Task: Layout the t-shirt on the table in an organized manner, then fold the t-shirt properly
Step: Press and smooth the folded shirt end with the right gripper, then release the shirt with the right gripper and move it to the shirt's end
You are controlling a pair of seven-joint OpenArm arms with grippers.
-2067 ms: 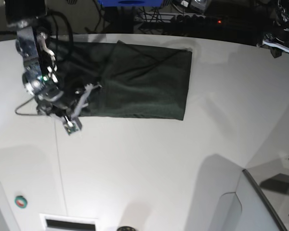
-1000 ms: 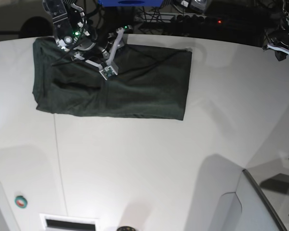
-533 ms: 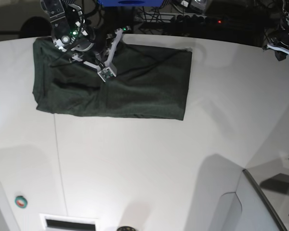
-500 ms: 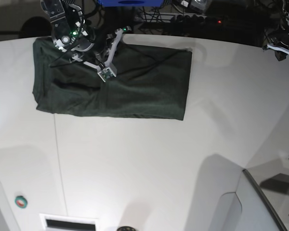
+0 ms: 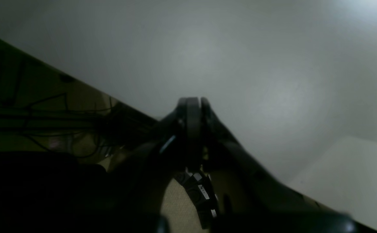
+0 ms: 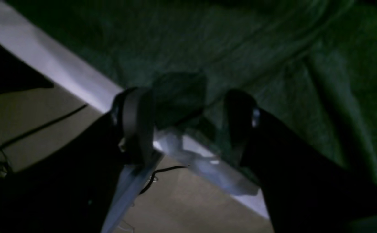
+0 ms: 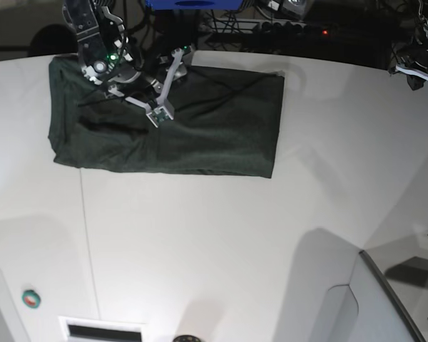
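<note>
In the base view, the very large glossy white table [image 7: 221, 242] with a curved far edge fills most of the picture, and a thin dark seam line [image 7: 88, 242] runs down its left part. Behind the table the room is dark, with cables and a small red light. The plain dark green t-shirt [image 7: 200, 128] lies folded into a long rectangle near the far edge of the table. The right hand [image 7: 167, 82] is above the far part of the shirt, its two fingers spread apart.

In the left wrist view, the left hand [image 5: 193, 103] is fully closed on nothing, above the bare white table [image 5: 240, 58].

In the right wrist view, the right hand [image 6: 188, 110] is spread wide over the green cloth [image 6: 272, 48] at the table edge [image 6: 62, 74], gripping nothing. No writing can be read.
</note>
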